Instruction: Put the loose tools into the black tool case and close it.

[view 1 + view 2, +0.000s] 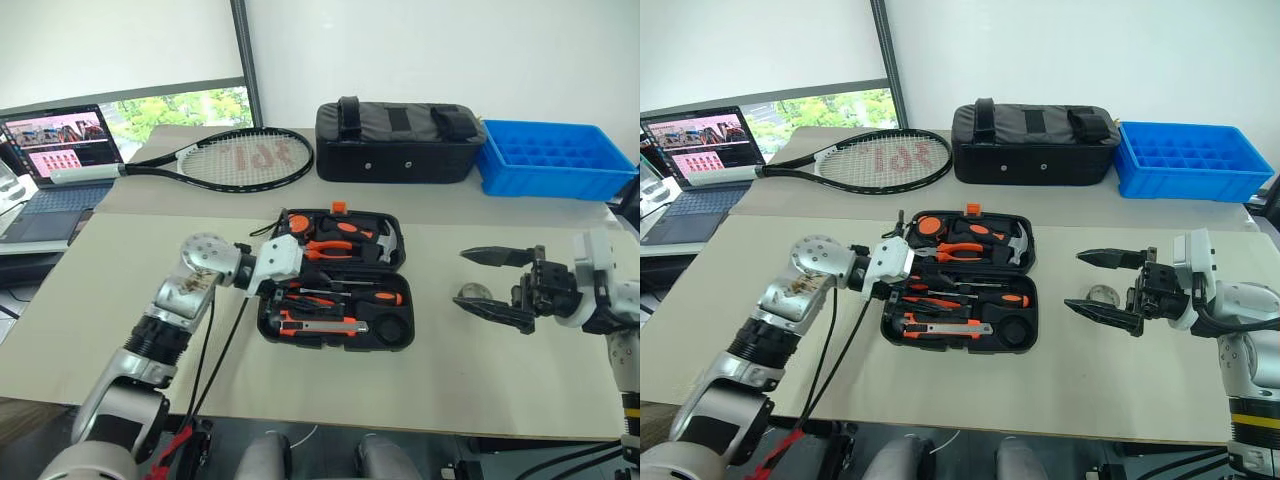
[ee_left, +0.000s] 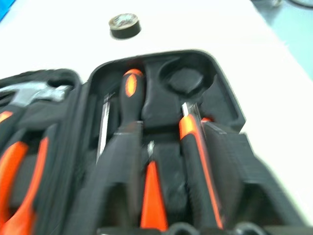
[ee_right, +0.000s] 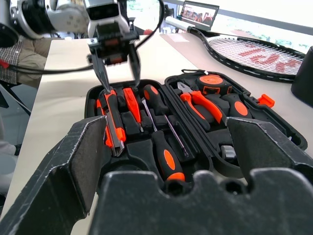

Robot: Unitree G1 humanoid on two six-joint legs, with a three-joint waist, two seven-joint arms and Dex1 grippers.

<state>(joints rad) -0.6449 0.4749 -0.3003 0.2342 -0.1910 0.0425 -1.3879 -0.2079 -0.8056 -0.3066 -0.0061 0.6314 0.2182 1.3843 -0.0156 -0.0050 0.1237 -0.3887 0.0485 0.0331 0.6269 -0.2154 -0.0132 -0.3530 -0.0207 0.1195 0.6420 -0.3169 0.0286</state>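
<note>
The black tool case (image 1: 400,335) lies open on the table. In its moulded slots sit an orange-and-black screwdriver (image 1: 375,297), a utility knife (image 1: 320,325), pliers and a hammer. My left gripper (image 3: 121,84) hovers over the case's left end, its fingers apart with nothing between them. The slim orange pointed tool (image 2: 152,193) lies in a slot just below it. The small dark tape roll (image 1: 472,294) rests on the table to the right of the case. My right gripper (image 1: 460,278) is open around that spot, its fingers pointing at the case.
A tennis racket (image 1: 235,160), a black fabric bag (image 1: 400,140) and a blue plastic tray (image 1: 550,160) line the far side of the table. An open laptop (image 1: 60,150) stands at the far left.
</note>
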